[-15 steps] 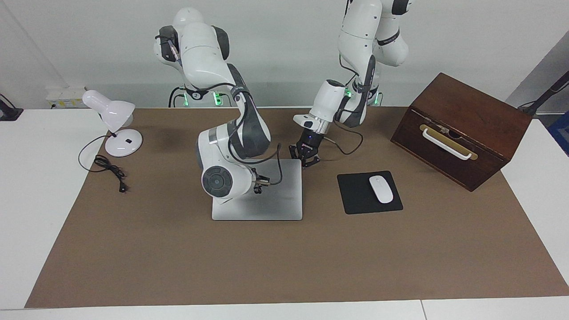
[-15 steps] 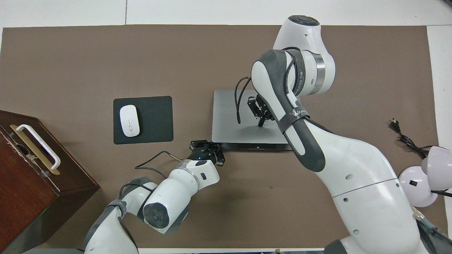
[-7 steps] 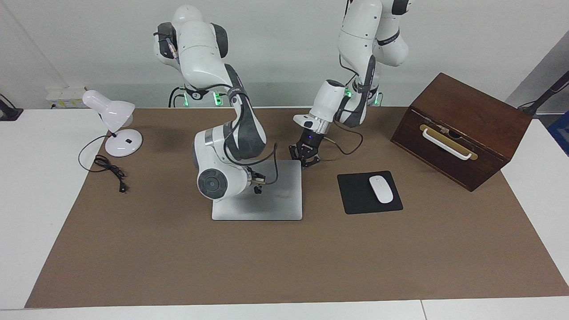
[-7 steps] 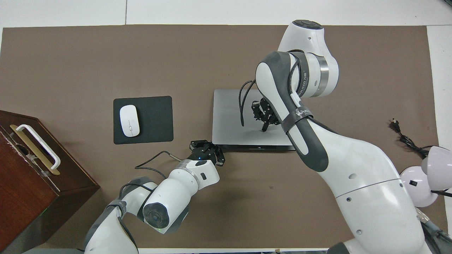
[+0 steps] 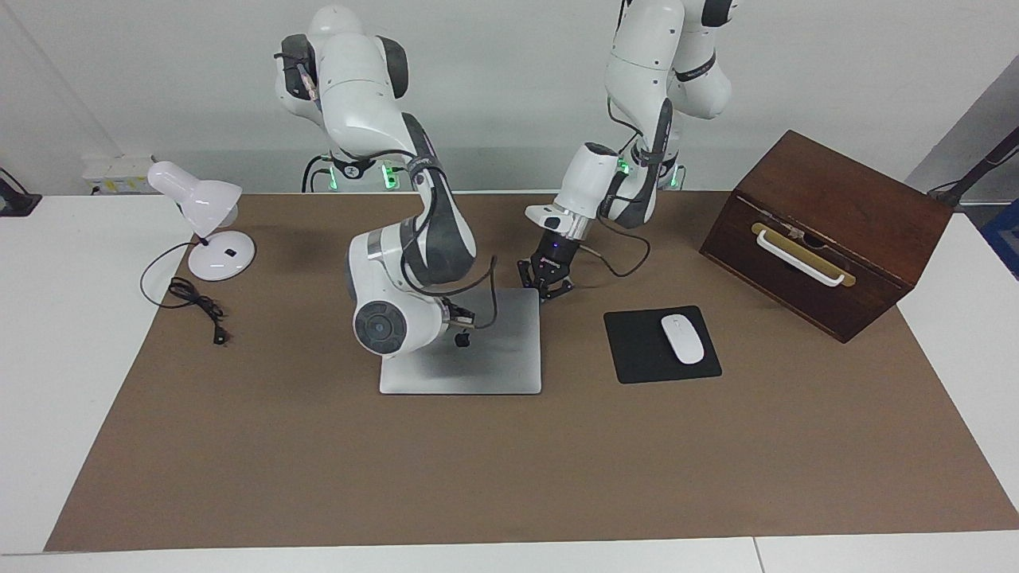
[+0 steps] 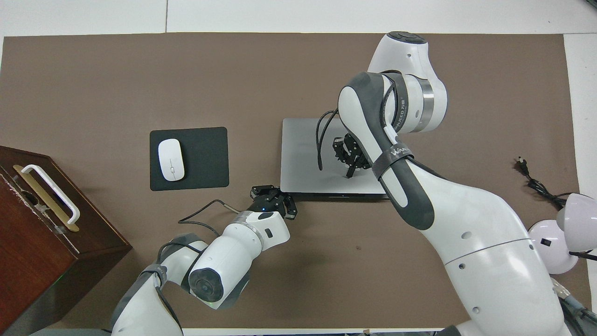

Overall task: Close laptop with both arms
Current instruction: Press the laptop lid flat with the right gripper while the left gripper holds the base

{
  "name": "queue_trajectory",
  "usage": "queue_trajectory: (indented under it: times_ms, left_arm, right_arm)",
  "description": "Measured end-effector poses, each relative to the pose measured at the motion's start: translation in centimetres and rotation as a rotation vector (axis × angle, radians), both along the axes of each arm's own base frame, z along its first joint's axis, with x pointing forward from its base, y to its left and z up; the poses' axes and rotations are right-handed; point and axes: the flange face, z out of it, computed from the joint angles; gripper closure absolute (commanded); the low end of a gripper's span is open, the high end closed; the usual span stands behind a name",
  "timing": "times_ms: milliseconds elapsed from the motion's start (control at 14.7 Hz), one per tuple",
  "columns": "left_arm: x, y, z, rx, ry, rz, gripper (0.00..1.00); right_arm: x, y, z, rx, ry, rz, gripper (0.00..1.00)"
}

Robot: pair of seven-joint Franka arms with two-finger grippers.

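Observation:
The silver-grey laptop (image 5: 493, 362) lies on the brown mat with its lid flat down and the dark logo (image 5: 462, 340) showing. My right gripper (image 5: 462, 325) hangs shut over the middle of the lid (image 6: 303, 154), tips pointing down just above the logo, with nothing in it. In the overhead view the right gripper (image 6: 349, 171) shows under the arm's forearm. My left gripper (image 5: 548, 290) is shut and empty, low beside the laptop's corner nearest the robots, toward the left arm's end of the table. From overhead the left gripper (image 6: 276, 198) sits just off that corner.
A black mouse pad (image 5: 637, 354) with a white mouse (image 5: 682, 339) lies beside the laptop toward the left arm's end. A brown wooden box (image 5: 836, 223) with a white handle stands past it. A white desk lamp (image 5: 205, 219) and its cable (image 5: 195, 306) are at the right arm's end.
My right gripper has drawn back a little toward the robots, still over the lid. The left arm and the laptop have not moved.

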Motion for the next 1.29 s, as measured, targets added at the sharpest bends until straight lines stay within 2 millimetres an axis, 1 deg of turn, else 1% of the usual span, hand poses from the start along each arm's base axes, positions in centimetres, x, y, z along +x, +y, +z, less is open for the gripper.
queue_trajectory:
  times_ms: [204, 544, 1088, 1293]
  left_arm:
    - [0.1, 0.0, 0.1, 0.004, 0.008, 0.003, 1.00]
    - [0.1, 0.1, 0.2, 0.006, 0.021, 0.011, 1.00]
    - [0.2, 0.1, 0.2, 0.003, 0.029, 0.020, 1.00]
    - [0.2, 0.1, 0.2, 0.003, 0.031, 0.021, 1.00]
  right_arm:
    - [-0.4, 0.0, -0.3, 0.001, -0.014, -0.012, 1.00]
    - [-1.0, -0.3, -0.3, 0.007, -0.043, -0.033, 1.00]
    - [-1.3, -0.5, -0.3, 0.008, -0.035, -0.035, 1.00]
    - [-1.6, -0.7, 0.4, 0.007, -0.007, -0.027, 1.00]
